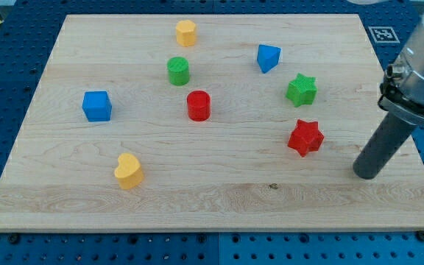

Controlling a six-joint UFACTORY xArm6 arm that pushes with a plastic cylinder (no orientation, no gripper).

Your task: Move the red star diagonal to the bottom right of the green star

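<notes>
The red star [305,138] lies on the wooden board at the view's right, just below the green star [301,90] and about level with it left to right. My tip [366,174] rests on the board to the right of the red star and slightly lower, a clear gap away from it. The rod slants up to the view's right edge.
Other blocks on the board [197,206]: a red cylinder [198,105], a green cylinder [178,71], a yellow hexagonal block [186,33], a blue wedge-like block [268,57], a blue cube [96,106] and a yellow heart [128,171]. The board's right edge is close to my tip.
</notes>
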